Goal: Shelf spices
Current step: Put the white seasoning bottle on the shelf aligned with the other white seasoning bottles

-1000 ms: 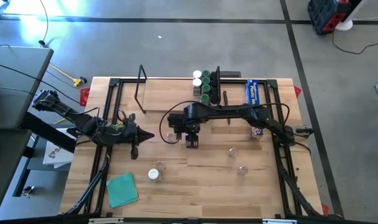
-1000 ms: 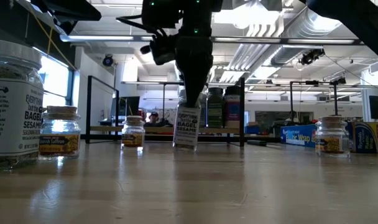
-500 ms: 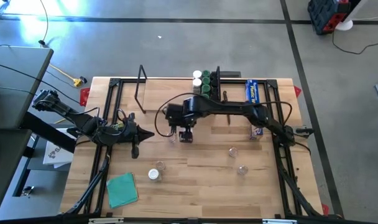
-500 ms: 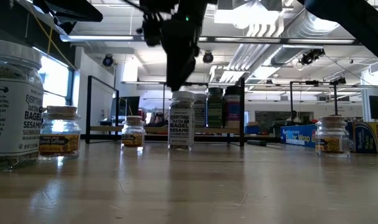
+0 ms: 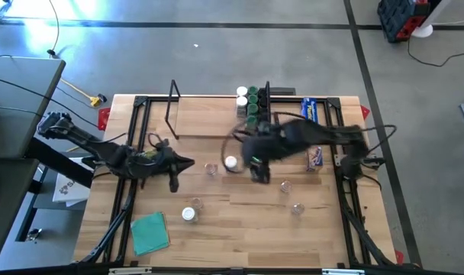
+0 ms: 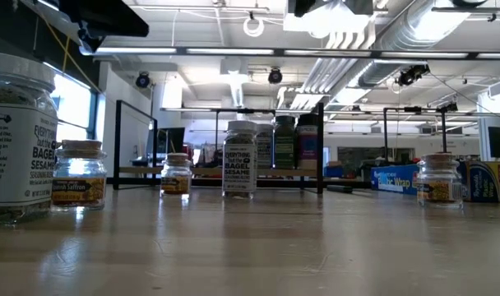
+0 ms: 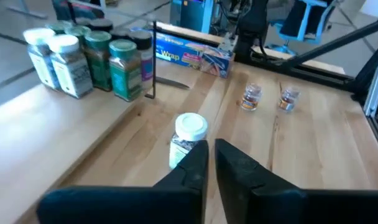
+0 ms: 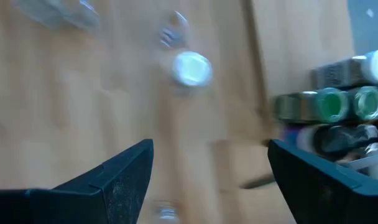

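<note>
Your right gripper (image 5: 259,174) is spread wide and empty above the tabletop (image 5: 240,221), just beside a white-lidded jar (image 5: 230,163) standing upright. Your left gripper (image 7: 211,163) is nearly clenched, holding nothing, near the same jar. Other jars (image 5: 251,103) stand grouped on the shelf (image 5: 209,114).

White-lidded jar (image 7: 188,139) stands just past nearly closed fingers (image 7: 192,168); more jars (image 7: 89,57) on shelf (image 7: 64,118).

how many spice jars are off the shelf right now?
6 off the shelf: white-lidded jar and clear jar mid-table; front-left pair; front-right pair. The right arm may hide another.
</note>
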Tool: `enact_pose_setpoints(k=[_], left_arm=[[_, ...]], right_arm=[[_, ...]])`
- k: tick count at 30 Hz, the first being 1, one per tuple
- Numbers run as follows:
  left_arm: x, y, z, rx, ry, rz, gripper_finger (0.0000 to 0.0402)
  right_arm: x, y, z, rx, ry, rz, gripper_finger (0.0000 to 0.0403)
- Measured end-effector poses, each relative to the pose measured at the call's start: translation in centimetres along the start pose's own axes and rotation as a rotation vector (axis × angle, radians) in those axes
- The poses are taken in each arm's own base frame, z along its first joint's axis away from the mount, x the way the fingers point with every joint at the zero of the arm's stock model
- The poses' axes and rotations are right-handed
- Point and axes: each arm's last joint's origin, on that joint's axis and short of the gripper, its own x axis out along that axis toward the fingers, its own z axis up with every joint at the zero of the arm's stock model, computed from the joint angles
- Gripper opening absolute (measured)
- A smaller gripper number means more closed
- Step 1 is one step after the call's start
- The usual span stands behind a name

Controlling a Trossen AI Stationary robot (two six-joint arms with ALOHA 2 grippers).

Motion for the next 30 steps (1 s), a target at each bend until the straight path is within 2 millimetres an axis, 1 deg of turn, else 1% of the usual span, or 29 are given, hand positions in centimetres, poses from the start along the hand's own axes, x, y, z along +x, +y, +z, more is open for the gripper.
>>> enact_pose_setpoints(k=[2,4,5,8,11,14,16,18,21,24,27,30], left_arm=[[1.3,-0.4,-0.1,-0.001,0.008,-0.003,0.0044],[2.9,-0.9,-0.2,0.029,0.016,-0.04,0.0066],[3.7,-1.2,-0.2,0.049,0.016,-0.082,0.0077],[6.0,-1.8,-0.5,0.118,0.016,-0.182,0.0117],[7.8,-1.6,-1.1,0.2,0.017,-0.155,0.0157],[9.5,-0.7,-1.2,0.208,0.01,-0.084,0.02],[10.6,0.2,-1.1,0.176,0.012,-0.096,0.023],[11.6,1.2,-1.0,0.148,0.019,-0.12,0.0257],[13.2,2.5,-1.6,0.132,0.06,-0.154,0.0289],[14.6,3.1,-2.4,0.148,0.077,-0.161,0.0302],[15.8,3.1,-3.3,0.181,0.076,-0.177,0.0304],[16.7,2.9,-3.8,0.199,0.038,-0.2,0.0304]], right_arm=[[-2.8,1.9,-1.8,0.035,-0.066,0.049,0.0312],[-5.0,3.8,-3.8,0.053,-0.128,0.085,0.0312],[-5.8,4.9,-4.9,0.065,-0.148,0.079,0.0312],[-7.3,7.9,-8.4,0.128,-0.24,-0.017,0.0312],[-8.0,10.1,-11.6,0.231,-0.382,-0.109,0.0312],[-7.1,12.1,-14.1,0.339,-0.482,-0.152,0.0312],[-6.2,13.0,-15.3,0.378,-0.512,-0.17,0.0312],[-5.1,13.4,-16.1,0.398,-0.518,-0.194,0.0312],[-3.3,13.4,-16.7,0.423,-0.5,-0.243,0.0312],[-1.9,12.9,-17.0,0.429,-0.483,-0.305,0.0312],[-0.6,12.5,-17.1,0.433,-0.457,-0.346,0.0312],[0.1,12.1,-17.1,0.429,-0.428,-0.374,0.0312]])
